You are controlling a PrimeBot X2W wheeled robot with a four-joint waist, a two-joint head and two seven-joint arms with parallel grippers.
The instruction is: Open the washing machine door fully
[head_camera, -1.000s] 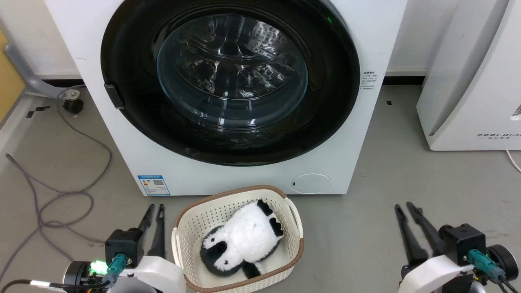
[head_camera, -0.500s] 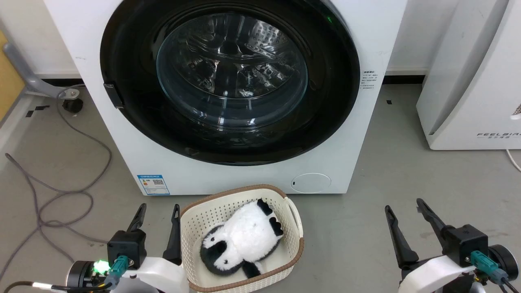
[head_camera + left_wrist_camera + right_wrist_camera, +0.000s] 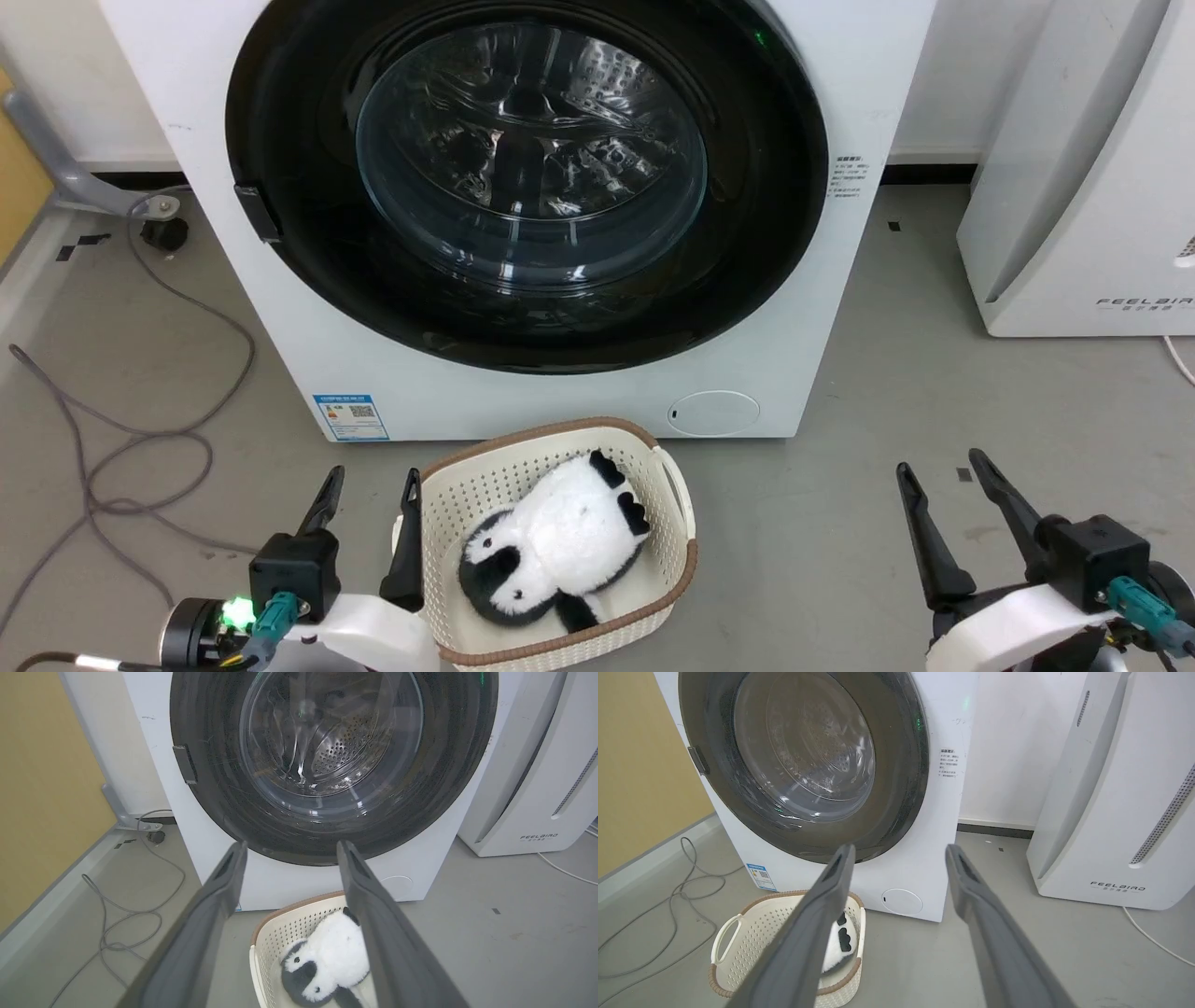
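1. Presently, the washing machine (image 3: 560,411) stands on the grey floor, facing the robot.
2. The washing machine door (image 3: 527,177), glossy black with a clear glass bowl, sits closed flat against the machine's front.
3. White appliance (image 3: 1074,187) stands right of the machine, apart from it.
4. Cream basket (image 3: 551,429) sits just before the machine; plush penguin (image 3: 560,551) lies inside.
5. Left gripper (image 3: 373,474): fingers spread wide, empty, just beside the basket; right gripper (image 3: 939,461): equally wide, empty, over floor; both well short of the door.
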